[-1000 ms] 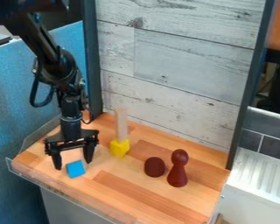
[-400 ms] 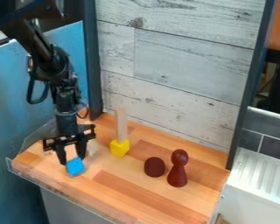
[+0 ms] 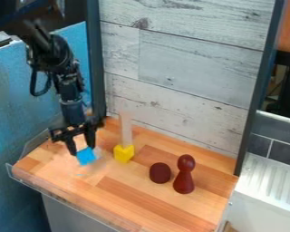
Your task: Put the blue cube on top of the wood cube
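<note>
Between the fingertips of the black gripper (image 3: 83, 150), the blue cube (image 3: 86, 157) is pinched, over the view's left part of the wooden tabletop (image 3: 135, 199). Right of it stands a yellow block (image 3: 123, 154), with a pale upright piece (image 3: 125, 130) behind or atop, I cannot tell which; farther right, a dark-red rounded block (image 3: 160, 173) beside a pawn-shaped figure (image 3: 184, 176).

there are five things in all on or over the one wooden table (image 3: 135, 195): one blue cube (image 3: 86, 156), one yellow block (image 3: 123, 154), one pale upright stick (image 3: 126, 130), and two dark red pieces, of which one is a rounded lump (image 3: 160, 173) and one is a pawn-shaped figure (image 3: 184, 177)
</note>
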Robot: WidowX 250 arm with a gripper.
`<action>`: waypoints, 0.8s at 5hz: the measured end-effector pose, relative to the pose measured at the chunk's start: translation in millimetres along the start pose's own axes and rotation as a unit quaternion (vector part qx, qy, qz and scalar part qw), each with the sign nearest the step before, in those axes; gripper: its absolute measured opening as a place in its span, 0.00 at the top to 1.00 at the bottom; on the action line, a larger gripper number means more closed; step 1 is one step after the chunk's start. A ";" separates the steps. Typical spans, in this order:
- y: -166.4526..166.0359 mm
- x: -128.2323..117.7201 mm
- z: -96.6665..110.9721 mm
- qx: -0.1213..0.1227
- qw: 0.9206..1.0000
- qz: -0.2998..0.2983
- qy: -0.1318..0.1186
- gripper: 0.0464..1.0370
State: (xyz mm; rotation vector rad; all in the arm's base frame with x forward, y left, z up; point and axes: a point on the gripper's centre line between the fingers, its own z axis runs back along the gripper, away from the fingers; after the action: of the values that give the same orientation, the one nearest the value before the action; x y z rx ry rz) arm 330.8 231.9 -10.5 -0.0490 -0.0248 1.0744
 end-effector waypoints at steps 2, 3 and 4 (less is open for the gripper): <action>-12.1 19.7 15.5 -0.014 0.999 0.028 -0.016 0.53; -13.0 19.9 8.3 -0.010 0.999 0.034 -0.018 0.53; -15.3 22.6 6.4 -0.007 0.999 0.034 -0.031 0.53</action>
State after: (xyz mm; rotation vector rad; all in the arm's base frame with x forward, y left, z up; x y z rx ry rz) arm 354.7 244.6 -3.4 -0.0291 -0.0875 1.1438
